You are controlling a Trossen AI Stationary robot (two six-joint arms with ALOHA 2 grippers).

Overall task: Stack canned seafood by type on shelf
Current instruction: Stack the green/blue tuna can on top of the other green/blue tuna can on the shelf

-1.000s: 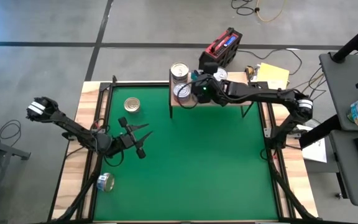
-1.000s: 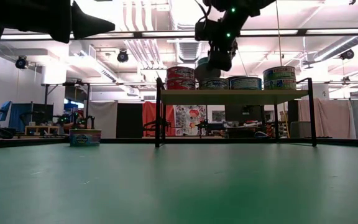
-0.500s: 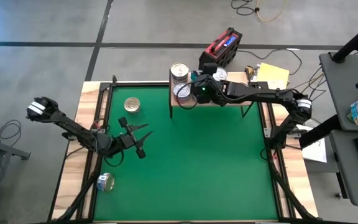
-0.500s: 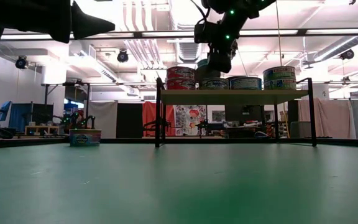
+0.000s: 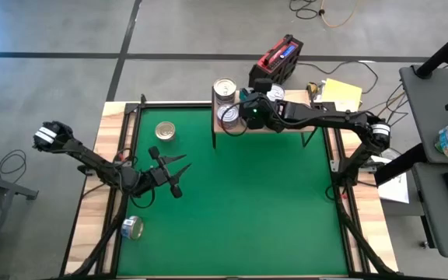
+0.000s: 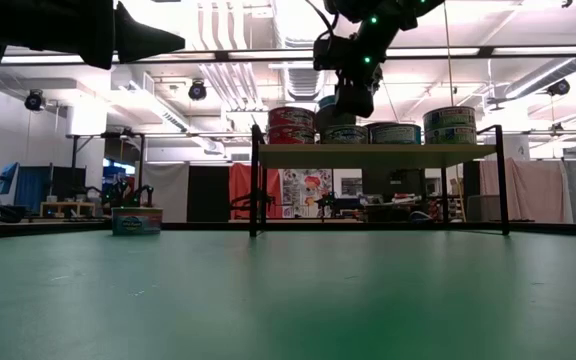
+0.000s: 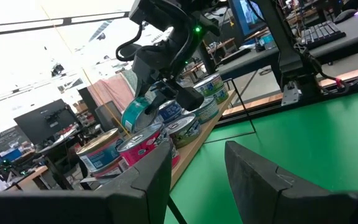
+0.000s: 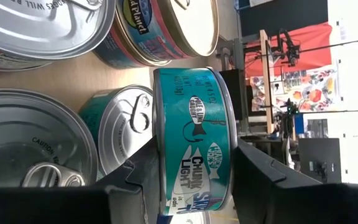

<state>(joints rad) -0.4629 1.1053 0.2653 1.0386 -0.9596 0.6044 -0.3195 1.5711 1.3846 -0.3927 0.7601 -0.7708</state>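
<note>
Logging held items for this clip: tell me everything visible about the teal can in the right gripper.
The teal can is a short round tin with a teal label reading "Chunk Light" and a small fish emblem. The right gripper is shut on it, one dark finger on each flat end, so it is held on its edge, label outward. It hangs above the shelf, over another teal can with a silver pull-tab lid, not visibly touching it.

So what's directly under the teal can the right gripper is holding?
The right gripper holds the teal can on edge above the shelf. Another teal can, lid up, sits below it; its far side is covered.
</note>
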